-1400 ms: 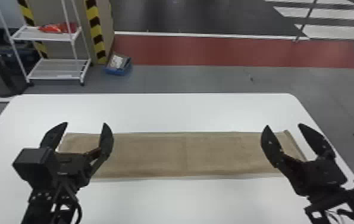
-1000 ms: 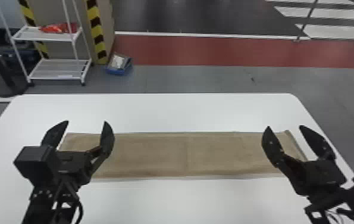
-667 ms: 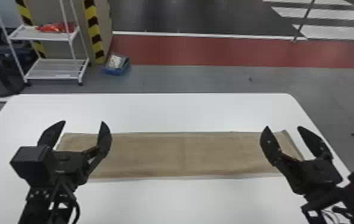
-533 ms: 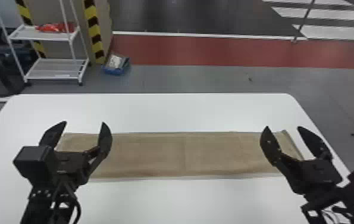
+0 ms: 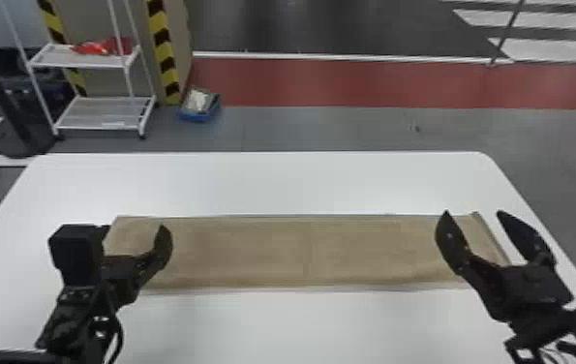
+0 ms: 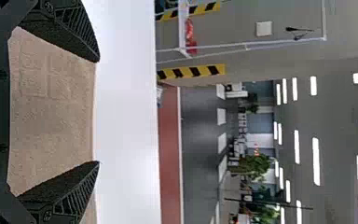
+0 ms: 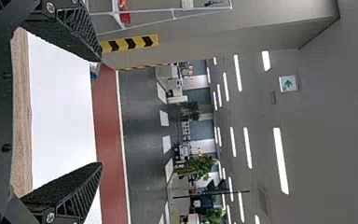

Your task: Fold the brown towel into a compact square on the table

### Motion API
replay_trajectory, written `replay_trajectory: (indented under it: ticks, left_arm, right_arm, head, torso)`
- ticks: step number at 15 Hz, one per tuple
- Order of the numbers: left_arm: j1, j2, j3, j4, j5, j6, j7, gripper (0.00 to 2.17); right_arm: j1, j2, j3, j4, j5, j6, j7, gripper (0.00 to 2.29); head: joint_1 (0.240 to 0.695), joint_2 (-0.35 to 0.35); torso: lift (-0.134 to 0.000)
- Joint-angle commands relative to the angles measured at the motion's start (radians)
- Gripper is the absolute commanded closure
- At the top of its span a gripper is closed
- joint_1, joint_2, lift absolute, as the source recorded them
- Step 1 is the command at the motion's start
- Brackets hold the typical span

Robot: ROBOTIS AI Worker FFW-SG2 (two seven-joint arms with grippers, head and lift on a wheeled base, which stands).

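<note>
Ribbed fingers (image 6: 77, 196) gape wide, empty, on left gripper (image 5: 134, 230) and right gripper (image 5: 473, 213); coarse brown towel (image 5: 252, 251) lies flat, long, rectangular.

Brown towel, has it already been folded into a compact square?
No, the brown towel lies as a long, flat strip across the white table.
</note>
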Motion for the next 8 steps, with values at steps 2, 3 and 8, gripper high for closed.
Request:
replay_trajectory:
  ticks: [2,3,8]
  left_arm:
    - [-0.026,0.000,0.067,0.058,0.015,0.052,-0.004,0.13]
    - [-0.028,0.000,0.081,0.067,0.020,0.052,-0.004,0.16]
    - [-0.035,0.000,0.129,0.065,0.026,0.150,-0.038,0.22]
  right_arm:
    - [-0.004,-0.007,-0.003,0.024,-0.006,-0.003,0.001,0.09]
    - [-0.004,-0.008,-0.003,0.032,-0.014,-0.006,0.003,0.09]
    - [-0.004,-0.011,-0.003,0.044,-0.021,-0.012,0.003,0.09]
  head:
    - [0.695,-0.014]
    - [0.695,0.009]
    - [0.695,0.048]
  torso:
    - [-0.114]
    - [-0.114]
    - [-0.114]
